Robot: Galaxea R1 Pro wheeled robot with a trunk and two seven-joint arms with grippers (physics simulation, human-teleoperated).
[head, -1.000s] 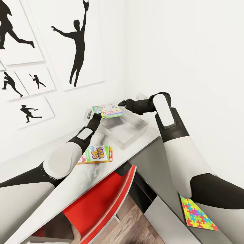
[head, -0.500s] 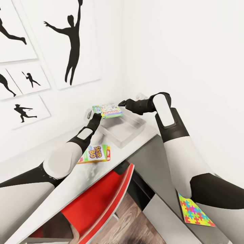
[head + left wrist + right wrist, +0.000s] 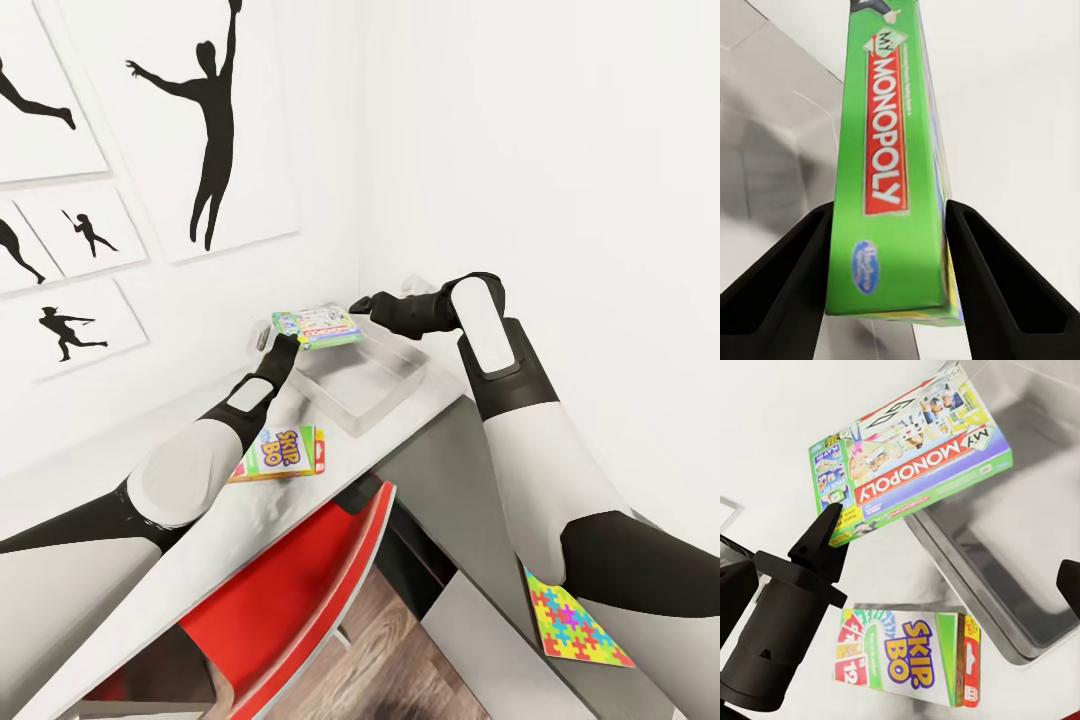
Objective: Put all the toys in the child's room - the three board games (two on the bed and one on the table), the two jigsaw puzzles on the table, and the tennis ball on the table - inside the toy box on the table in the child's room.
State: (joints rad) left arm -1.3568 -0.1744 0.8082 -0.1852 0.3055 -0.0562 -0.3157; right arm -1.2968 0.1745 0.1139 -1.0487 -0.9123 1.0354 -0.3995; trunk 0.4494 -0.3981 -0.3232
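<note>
Skip-Bo box (image 3: 282, 455) lies flat on the worktop (image 3: 240, 520), left gripper (image 3: 281, 345) clamped on the Monopoly box (image 3: 318, 327) held above the toy box (image 3: 362, 383), right gripper (image 3: 361, 303) fingers apart near it, jigsaw puzzle (image 3: 575, 620) far right

child's room | sports silhouette pictures (image 3: 210, 130) | red chair (image 3: 290, 600) | Skip-Bo game (image 3: 285, 452) on desk (image 3: 440, 450)
</note>
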